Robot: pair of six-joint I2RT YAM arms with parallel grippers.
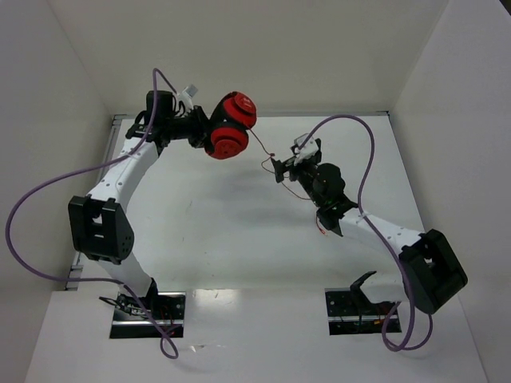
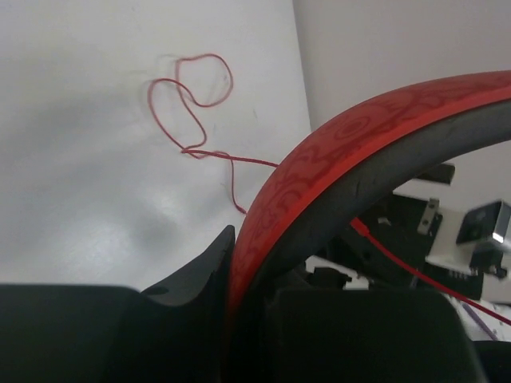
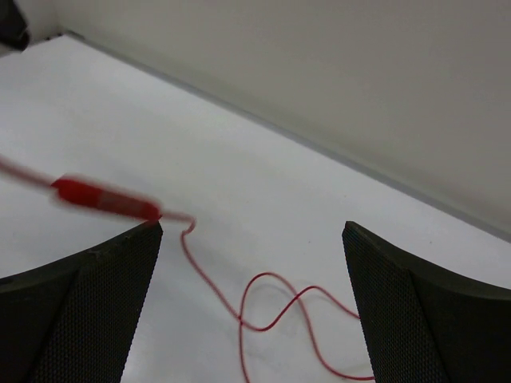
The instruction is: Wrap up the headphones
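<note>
The red headphones [image 1: 231,124] hang in the air at the back left, held by my left gripper [image 1: 203,130]. In the left wrist view my left gripper [image 2: 239,267] is shut on the black-red headband [image 2: 335,152]. The thin red cable [image 1: 263,152] runs from the ear cups toward my right gripper [image 1: 279,167] and trails under that arm. In the right wrist view my right gripper [image 3: 251,231] is open above the table. The cable [image 3: 271,307] lies looped between its fingers, and a blurred red inline piece [image 3: 104,199] sits at the left fingertip [image 3: 140,239]. Cable loops [image 2: 192,104] also show on the table in the left wrist view.
White walls close the table at the back [image 1: 255,56] and on both sides. Thick purple robot cables [image 1: 363,152] arc over each arm. The right arm's wrist [image 2: 447,231] shows behind the headband in the left wrist view.
</note>
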